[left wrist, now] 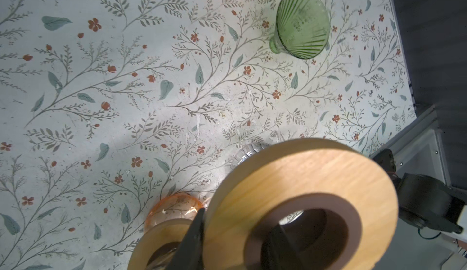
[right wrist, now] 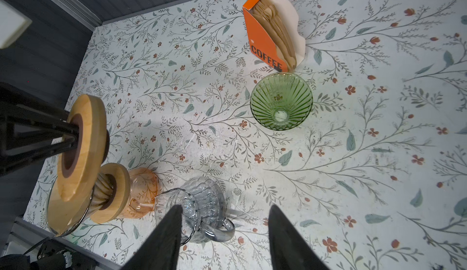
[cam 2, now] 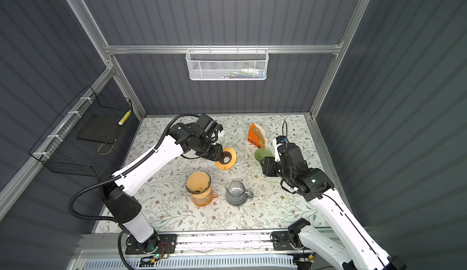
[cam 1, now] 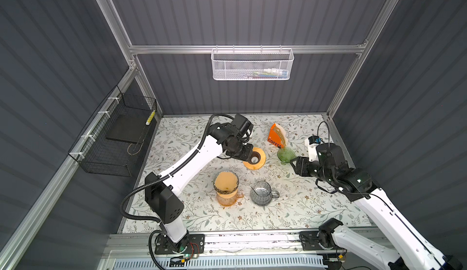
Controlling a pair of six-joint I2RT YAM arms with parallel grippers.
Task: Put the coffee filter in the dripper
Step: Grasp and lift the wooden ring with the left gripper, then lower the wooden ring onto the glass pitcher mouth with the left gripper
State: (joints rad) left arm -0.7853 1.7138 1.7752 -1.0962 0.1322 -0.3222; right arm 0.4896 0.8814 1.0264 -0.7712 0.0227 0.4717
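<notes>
Brown coffee filters [right wrist: 278, 33] stand in an orange COFFEE holder [cam 1: 274, 139] at the back right. In front of it an empty green glass dripper [cam 1: 285, 155] [right wrist: 281, 102] sits on the table. My right gripper [cam 1: 293, 164] [right wrist: 225, 209] hovers open just right of it, nothing between its fingers. My left gripper [cam 1: 250, 156] [left wrist: 235, 243] is shut on a wooden ring [cam 1: 255, 158] [right wrist: 83, 145], one finger through the hole, and holds it tilted above the table. Another dripper with a brown filter [cam 1: 225, 181] in it sits on an orange carafe [cam 1: 228, 199].
A grey glass carafe [cam 1: 262, 193] [right wrist: 202, 205] stands right of the orange one. A black wire basket [cam 1: 113, 139] hangs on the left wall and a white mesh basket [cam 1: 252, 65] on the back wall. The floral table [cam 1: 290, 205] shows bare at the front right.
</notes>
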